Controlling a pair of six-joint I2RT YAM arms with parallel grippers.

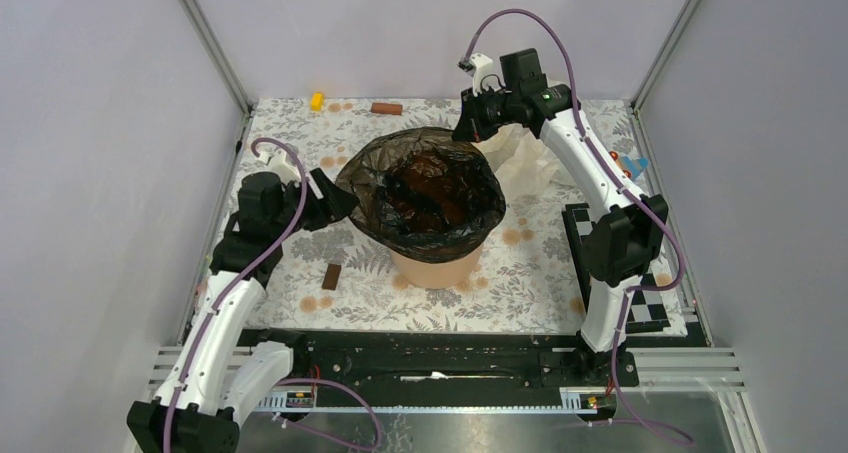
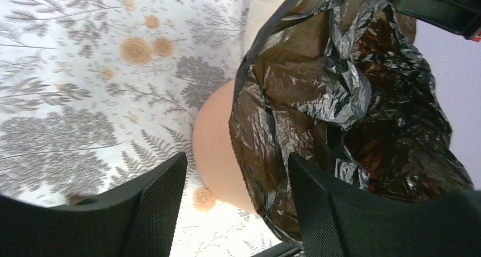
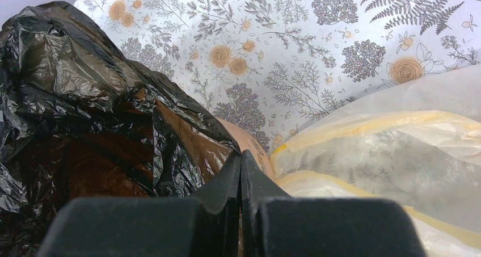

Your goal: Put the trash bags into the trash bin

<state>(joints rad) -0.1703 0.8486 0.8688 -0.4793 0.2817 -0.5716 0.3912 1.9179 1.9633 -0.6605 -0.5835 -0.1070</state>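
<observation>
The jaws of our right gripper [image 3: 241,165] are clenched, seemingly pinching the far hem of the bag [image 1: 425,188] (the film runs taut right to the tips), while those of our left gripper [image 2: 237,161] stand released, straddling the hem on the left side. The bag sits in the bin [image 1: 435,268], its mouth draped over the rim. We judge a hard tug could tear the thin film or drag it off the rim; the left closing low could nip the wall and tip the bin.
</observation>
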